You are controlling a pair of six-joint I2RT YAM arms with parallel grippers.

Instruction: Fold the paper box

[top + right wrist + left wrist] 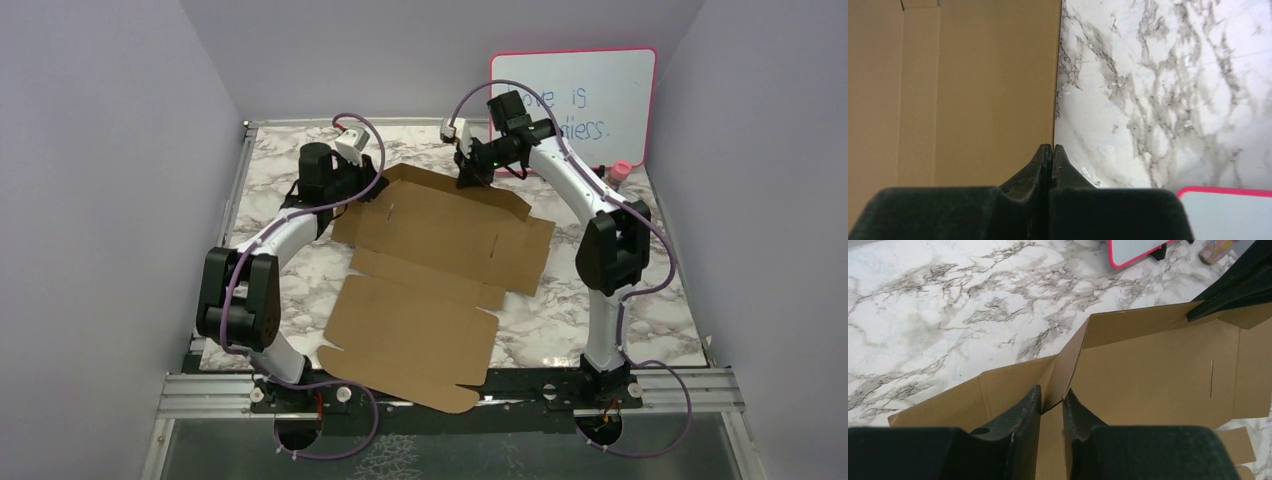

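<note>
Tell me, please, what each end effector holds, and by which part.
Right end effector: pinches the paper box at the edge of its raised far flap. Left end effector: jaws slightly apart around a raised corner fold, apparently not clamping it.

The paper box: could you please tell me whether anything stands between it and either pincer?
Nothing visible does. The right pincer is shut on the far edge of the box, and the left pincer has its jaws slightly apart around a raised flap at the box's far left corner.
</note>
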